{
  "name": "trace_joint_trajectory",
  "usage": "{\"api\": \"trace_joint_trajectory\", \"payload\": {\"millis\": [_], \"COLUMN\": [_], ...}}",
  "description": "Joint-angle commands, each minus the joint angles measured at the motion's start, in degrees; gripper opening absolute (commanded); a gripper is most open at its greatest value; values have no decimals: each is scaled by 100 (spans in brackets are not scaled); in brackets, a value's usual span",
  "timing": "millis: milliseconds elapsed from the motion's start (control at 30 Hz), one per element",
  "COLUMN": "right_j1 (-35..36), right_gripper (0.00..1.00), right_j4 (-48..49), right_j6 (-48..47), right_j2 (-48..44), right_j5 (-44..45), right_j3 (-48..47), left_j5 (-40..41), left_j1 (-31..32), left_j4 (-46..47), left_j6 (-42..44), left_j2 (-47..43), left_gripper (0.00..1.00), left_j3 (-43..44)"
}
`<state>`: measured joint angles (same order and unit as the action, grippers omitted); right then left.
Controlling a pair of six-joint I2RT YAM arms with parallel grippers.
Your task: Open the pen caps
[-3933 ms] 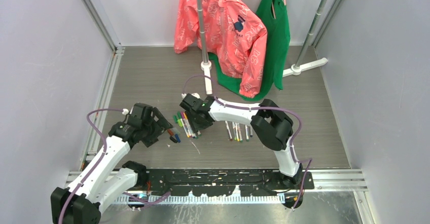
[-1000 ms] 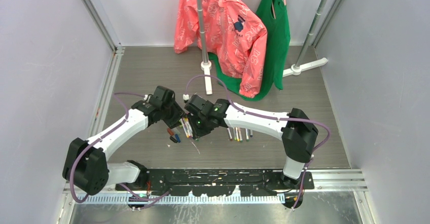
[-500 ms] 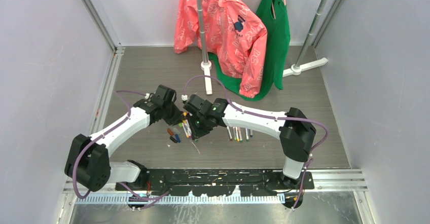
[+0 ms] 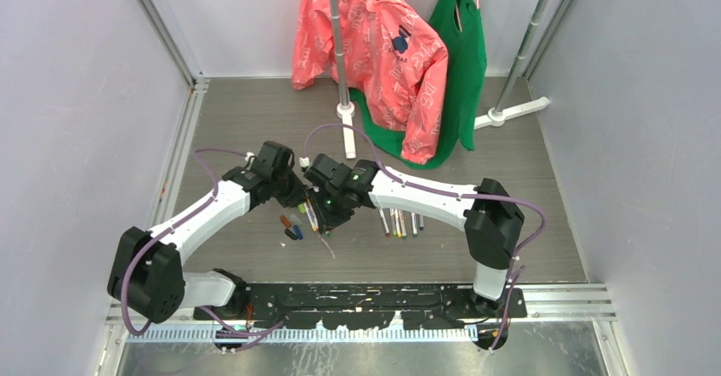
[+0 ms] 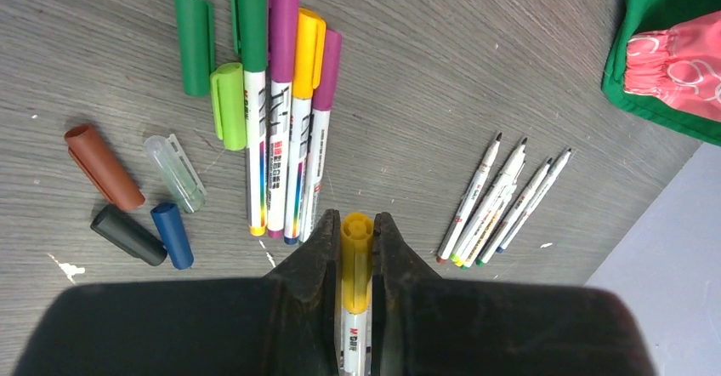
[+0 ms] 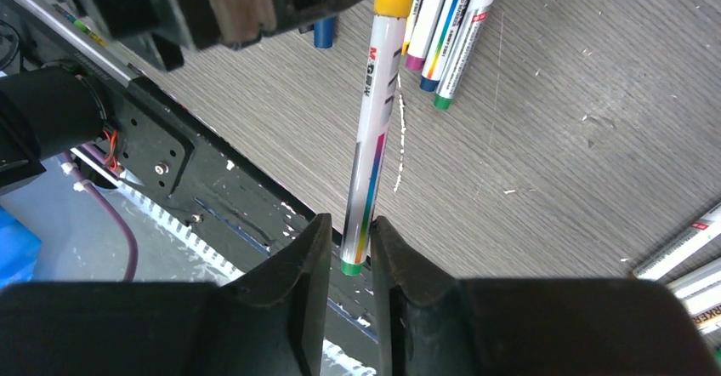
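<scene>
My left gripper is shut on the yellow pen cap of a pen held in the air; its whitish barrel runs across to my right gripper. The right jaws stand slightly open around the barrel's green end, with a gap on one side. Both grippers meet mid-table. Below lie several capped pens, loose pen caps in dark green, light green, brown-red, clear, black and blue, and a row of uncapped pens.
A garment stand's pole and white foot stand behind the grippers, with a pink jacket and a green garment hanging. The black base rail runs along the near edge.
The left gripper has closed on the yellow cap of the pen that the right gripper brought up. The right jaws have loosened around the barrel's end.
</scene>
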<state>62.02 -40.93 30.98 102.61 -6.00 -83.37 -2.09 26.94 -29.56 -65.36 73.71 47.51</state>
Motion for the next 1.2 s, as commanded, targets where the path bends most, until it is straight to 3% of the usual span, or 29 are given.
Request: {"api": "trace_joint_trajectory", "payload": {"millis": [0, 433, 767, 1167], "right_j1": [-47, -176, -199, -245], "right_gripper": [29, 30, 1, 1], "right_j4": [182, 446, 538, 474], "right_j6": [-119, -11, 139, 154], "right_j2": [93, 233, 48, -339], "right_j5": [-208, -226, -182, -281], "right_j3": [-443, -437, -111, 562], "left_j5": [-326, -354, -220, 22], "left_j1": [9, 13, 9, -35], "left_j4": [402, 183, 142, 367], "left_j6": [5, -2, -282, -1164], "left_j2": [-263, -584, -682, -625], "left_gripper": [0, 0, 0, 0], "left_j3": [-21, -87, -235, -336]}}
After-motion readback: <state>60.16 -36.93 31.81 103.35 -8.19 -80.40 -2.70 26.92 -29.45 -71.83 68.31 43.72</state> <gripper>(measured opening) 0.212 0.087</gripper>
